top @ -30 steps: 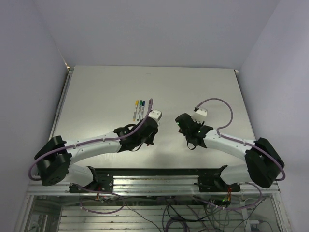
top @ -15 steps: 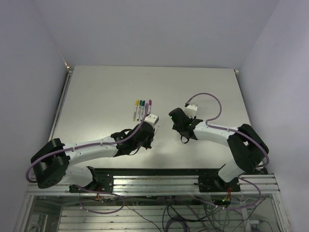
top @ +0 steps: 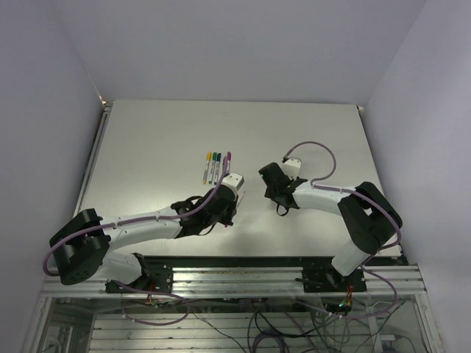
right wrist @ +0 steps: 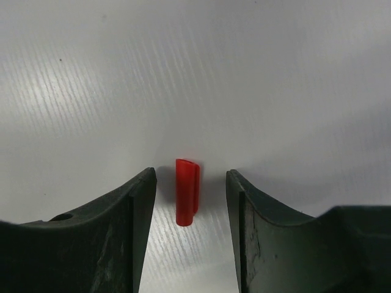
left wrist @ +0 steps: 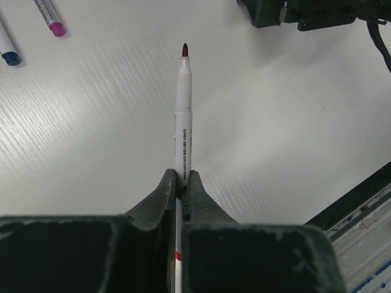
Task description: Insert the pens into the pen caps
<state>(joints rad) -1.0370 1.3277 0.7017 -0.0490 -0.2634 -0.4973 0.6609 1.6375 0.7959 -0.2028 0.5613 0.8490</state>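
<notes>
The left gripper [left wrist: 183, 182] is clamped shut on the red pen [left wrist: 183, 116]. The pen is gripped around its middle, and its bare dark-red tip is pointed to 12 o'clock in the wrist view. The right gripper [right wrist: 190, 178] is held partly open, with one finger set on either side of the red cap [right wrist: 187, 192]. The cap is laid flat on the tabletop [right wrist: 275, 73] and is touched by neither finger, a gap being left on each side. In the overhead view, four pens [top: 213, 168] are laid side by side at 11 o'clock from the left gripper.
</notes>
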